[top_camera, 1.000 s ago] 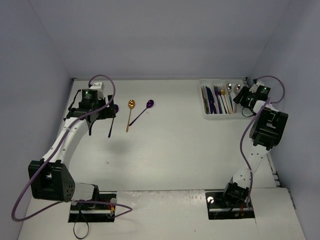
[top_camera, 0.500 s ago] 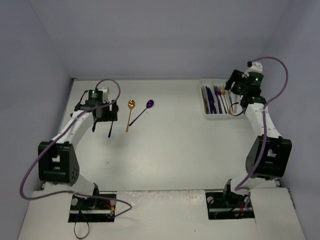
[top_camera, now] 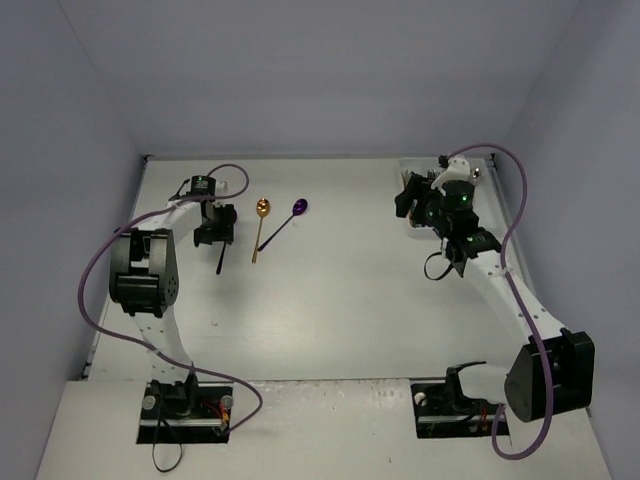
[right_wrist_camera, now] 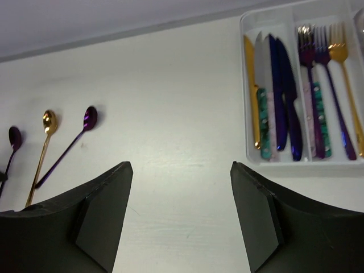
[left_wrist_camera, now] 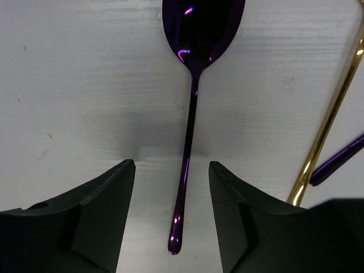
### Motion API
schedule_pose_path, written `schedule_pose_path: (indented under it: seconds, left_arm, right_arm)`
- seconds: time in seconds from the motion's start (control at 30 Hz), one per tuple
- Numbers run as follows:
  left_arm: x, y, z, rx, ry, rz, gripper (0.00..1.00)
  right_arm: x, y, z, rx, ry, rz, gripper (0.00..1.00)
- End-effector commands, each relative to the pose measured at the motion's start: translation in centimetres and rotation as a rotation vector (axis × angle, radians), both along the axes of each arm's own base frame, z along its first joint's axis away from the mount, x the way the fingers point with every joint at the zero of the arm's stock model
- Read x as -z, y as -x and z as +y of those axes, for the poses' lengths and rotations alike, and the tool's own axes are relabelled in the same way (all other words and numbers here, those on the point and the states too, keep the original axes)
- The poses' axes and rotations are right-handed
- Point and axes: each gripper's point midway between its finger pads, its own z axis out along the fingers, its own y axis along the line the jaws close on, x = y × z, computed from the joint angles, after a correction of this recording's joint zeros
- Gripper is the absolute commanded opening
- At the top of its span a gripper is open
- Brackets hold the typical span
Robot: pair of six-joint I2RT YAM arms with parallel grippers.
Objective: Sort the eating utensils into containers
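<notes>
Left wrist view: open left tool (left_wrist_camera: pixel 170 166) sits astride the purple spoon (left_wrist_camera: pixel 190 114), its long axis running near-far through the gap, bowl at far end.

The worktop (top_camera: pixel 350 300) and the tray (right_wrist_camera: pixel 243 85) are white; the tray shows a gold knife (right_wrist_camera: pixel 252 96), a knife with a mottled teal handle (right_wrist_camera: pixel 263 122), dark blue knives (right_wrist_camera: pixel 277 96) and a gold fork (right_wrist_camera: pixel 346 91). The dark purple spoon (left_wrist_camera: pixel 199 28) gleams violet; the second purple spoon (top_camera: pixel 300 207) likewise; the gold spoon (top_camera: pixel 262 208) is glossy.
</notes>
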Motion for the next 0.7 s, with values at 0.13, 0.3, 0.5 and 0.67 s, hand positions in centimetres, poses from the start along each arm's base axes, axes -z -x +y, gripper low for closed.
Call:
schedule_pose_path:
  seconds: [0.13, 0.3, 0.5, 0.67]
  left_arm:
    - [-1.0, -4.2, 0.3, 0.020, -0.025, -0.078, 0.43]
    - [0.1, -4.9, 0.7, 0.009, -0.050, -0.058, 0.30]
    - [1.8, -4.7, 0.3, 0.036, -0.059, -0.006, 0.08]
    - [0.9, -4.6, -0.2, 0.025, -0.035, -0.014, 0.00]
  right_arm:
    - [-0.7, 3.3, 3.0, -0.078, -0.041, -0.058, 0.68]
    - [0.2, 4.4, 3.7, -0.108, -0.042, -0.047, 0.69]
    - [1.0, 5.2, 4.6, -0.149, -0.031, -0.035, 0.69]
    - [1.0, 5.9, 7.2, -0.250, 0.003, -0.041, 0.70]
